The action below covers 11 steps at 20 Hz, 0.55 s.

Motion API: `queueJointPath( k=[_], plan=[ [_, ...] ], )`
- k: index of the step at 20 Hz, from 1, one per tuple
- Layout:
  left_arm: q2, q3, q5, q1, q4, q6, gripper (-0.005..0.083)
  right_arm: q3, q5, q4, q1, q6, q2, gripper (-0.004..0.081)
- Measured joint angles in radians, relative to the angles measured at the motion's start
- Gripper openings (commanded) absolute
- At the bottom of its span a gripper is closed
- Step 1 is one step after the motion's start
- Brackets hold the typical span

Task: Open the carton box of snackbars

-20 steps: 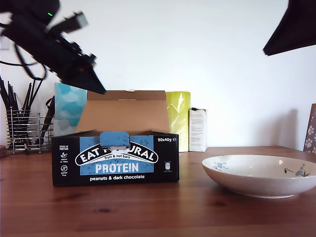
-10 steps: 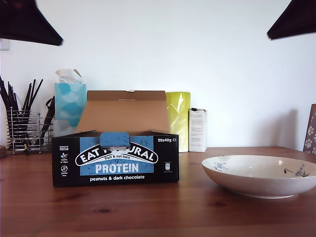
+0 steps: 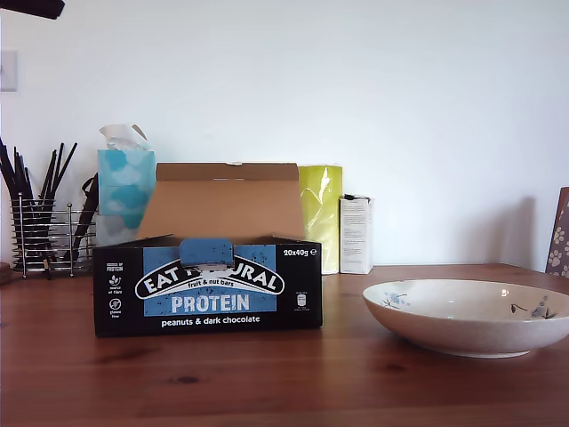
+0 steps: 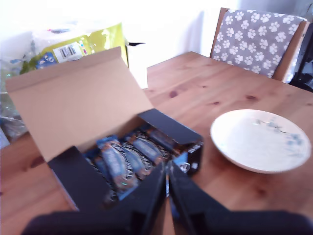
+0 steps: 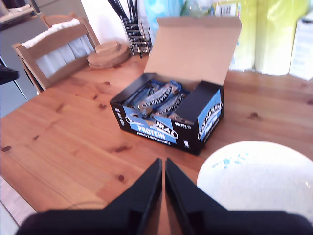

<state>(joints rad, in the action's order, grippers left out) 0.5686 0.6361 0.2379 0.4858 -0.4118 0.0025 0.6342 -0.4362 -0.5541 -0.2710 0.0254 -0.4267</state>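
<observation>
- The table (image 3: 284, 391) is your biggest thing, plain wood, and everything sits on it so the arms can work from above.
- The carton box (image 3: 208, 285) is your landmark: it stands on the table with its printed front toward the exterior camera. Its lid (image 3: 222, 200) is folded up and back, standing behind the opening, so I'd call the job basically done.
- The bowl (image 3: 467, 316) sits near the box, on the side away from the utensil rack, and it's well apart from the flap's swing.
- The tissue box (image 3: 125, 182), yellow roll (image 3: 321, 213) and small white carton (image 3: 356, 234) line up behind the box against the wall, out of the way.
- The snack bars (image 4: 128, 159) lie in a row inside the box, in plain sight since the lid's off them.
- My first gripper (image 4: 167, 182) hangs above the box's front edge, jaws pressed together, holding nothing.
- My second gripper (image 5: 163, 169) sits high over the table in front of the box, also pinched closed and empty. You've likely got both clear because nothing's left to grab.
</observation>
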Motion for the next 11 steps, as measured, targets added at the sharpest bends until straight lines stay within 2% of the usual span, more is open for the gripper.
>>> queueJointPath(
  k=[4, 11],
  plan=[
    [0.002, 0.000, 0.007, 0.001, -0.064, 0.000, -0.0023, 0.000, 0.001, -0.015, 0.000, 0.000, -0.018, -0.0013],
    [0.077, 0.000, 0.007, 0.001, -0.068, 0.000, -0.0023, 0.000, 0.001, -0.019, 0.000, 0.000, -0.038, -0.0013]
  ],
)
